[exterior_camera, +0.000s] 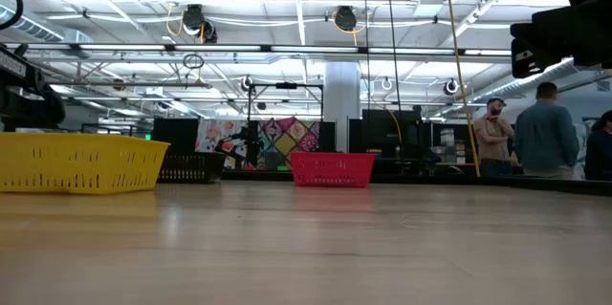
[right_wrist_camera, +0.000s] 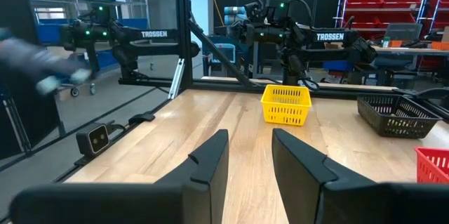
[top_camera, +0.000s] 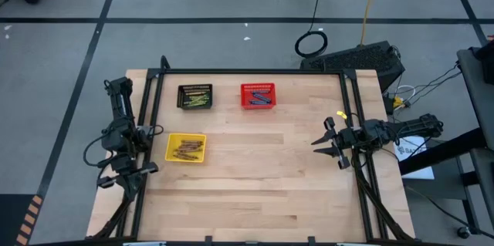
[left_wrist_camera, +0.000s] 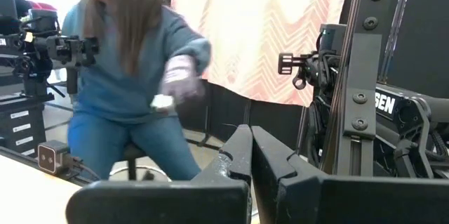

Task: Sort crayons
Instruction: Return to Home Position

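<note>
Pale wooden table (top_camera: 262, 176) viewed from above, with a black frame (top_camera: 255, 71) along its far, left and right edges. All visible crayons (top_camera: 187, 149) lie inside baskets. Brown ones are in the yellow basket (top_camera: 169, 147) near the left edge. Green ones are in the black basket (top_camera: 181, 96) toward the far left corner, and blue ones in the red basket (top_camera: 258, 85) beside it along the far edge. No loose crayon shows on the wood.

The right gripper (right_wrist_camera: 249, 138) hangs over the right edge, pointing inward, its fingers parted and empty. The left gripper (left_wrist_camera: 250, 134) rests at the left edge, fingers pressed together on nothing.

Sorting appears finished, so the step in hand is the retreat to rest. Done well, this likely means drawing the right arm straight back along its own line, lifted off the wood, without swinging into the frame rail below it.

Open room: the middle and near half of the table are bare, and the baskets sit well apart from the right arm. Tight spots: the frame uprights at both side edges, a seated person (left_wrist_camera: 133, 76) beyond the table, and more people (exterior_camera: 545, 133) standing farther off.
</note>
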